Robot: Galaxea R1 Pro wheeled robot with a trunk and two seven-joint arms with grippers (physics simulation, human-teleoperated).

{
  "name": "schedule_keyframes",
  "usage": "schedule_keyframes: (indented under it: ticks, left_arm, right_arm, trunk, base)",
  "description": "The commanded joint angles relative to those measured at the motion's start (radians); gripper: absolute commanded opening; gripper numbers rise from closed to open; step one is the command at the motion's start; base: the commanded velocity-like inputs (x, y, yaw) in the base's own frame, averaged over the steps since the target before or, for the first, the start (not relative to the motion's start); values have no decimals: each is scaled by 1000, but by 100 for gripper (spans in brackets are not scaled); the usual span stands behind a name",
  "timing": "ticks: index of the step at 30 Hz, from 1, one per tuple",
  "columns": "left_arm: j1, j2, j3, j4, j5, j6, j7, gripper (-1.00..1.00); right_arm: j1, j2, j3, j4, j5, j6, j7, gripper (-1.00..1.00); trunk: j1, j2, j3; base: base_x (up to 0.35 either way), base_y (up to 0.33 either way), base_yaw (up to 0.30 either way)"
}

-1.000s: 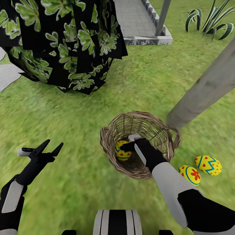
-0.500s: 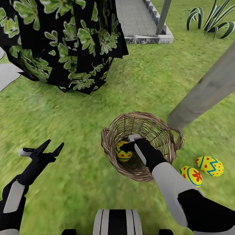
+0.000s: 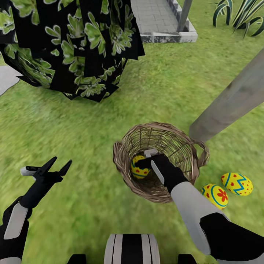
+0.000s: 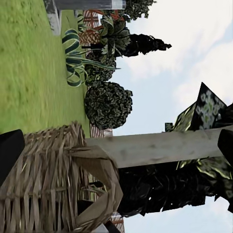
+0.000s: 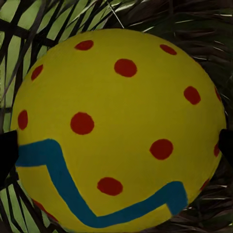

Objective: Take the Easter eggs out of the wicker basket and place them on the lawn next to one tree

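The brown wicker basket point(image 3: 126, 174) stands on the lawn point(image 3: 84, 124) at the foot of the pale tree trunk point(image 3: 231, 102). One yellow egg point(image 3: 138, 169) with red dots and a blue zigzag lies inside it. My right gripper point(image 3: 143, 162) reaches down into the basket, open, its jaws on either side of this egg point(image 5: 116, 126); a dark fingertip point(image 5: 6, 153) shows at the egg's flank. Two more eggs point(image 3: 215, 195) point(image 3: 237, 184) lie on the grass beside the trunk. My left gripper point(image 3: 62, 160) hovers open over the grass, left of the basket point(image 4: 43, 179).
A big black-and-green leafy bush point(image 3: 69, 44) stands beyond the basket to the left. Grey paving point(image 3: 154, 18) with a stone kerb and a thin post point(image 3: 183, 14) lie far ahead. A striped spiky plant point(image 3: 242, 14) grows at the far right.
The whole picture has shifted slightly, so the camera moved. My right gripper stays down in the basket at the egg, and the left arm holds still.
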Motion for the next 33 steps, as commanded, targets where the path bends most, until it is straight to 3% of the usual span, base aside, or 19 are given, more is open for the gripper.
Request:
schedule_keyframes:
  ticks: [1,3,4,14,33]
  left_arm:
    - [0,0,0,0,3,6,0,100]
    - [0,0,0,0,3,6,0,100]
    - [0,0,0,0,3,7,0,100]
    - [0,0,0,0,4,7,0,100]
    - [0,0,-8,-2,5,8,0,100]
  right_arm:
    - [0,0,1,30,-9,6,-2,100]
    - [0,0,2,30,-9,7,-2,100]
    - [0,0,2,30,-9,8,-2,-100]
    - [0,0,1,31,-9,8,-2,-100]
    - [0,0,0,33,-10,11,-9,-100]
  trunk:
    - [1,0,-5]
    - [1,-1,-8]
    - [1,-1,-8]
    - [3,-2,-24]
    - [-5,2,42]
  base:
    - [0,0,0]
    - [0,0,0]
    - [0,0,0]
    - [0,0,0]
    - [0,0,0]
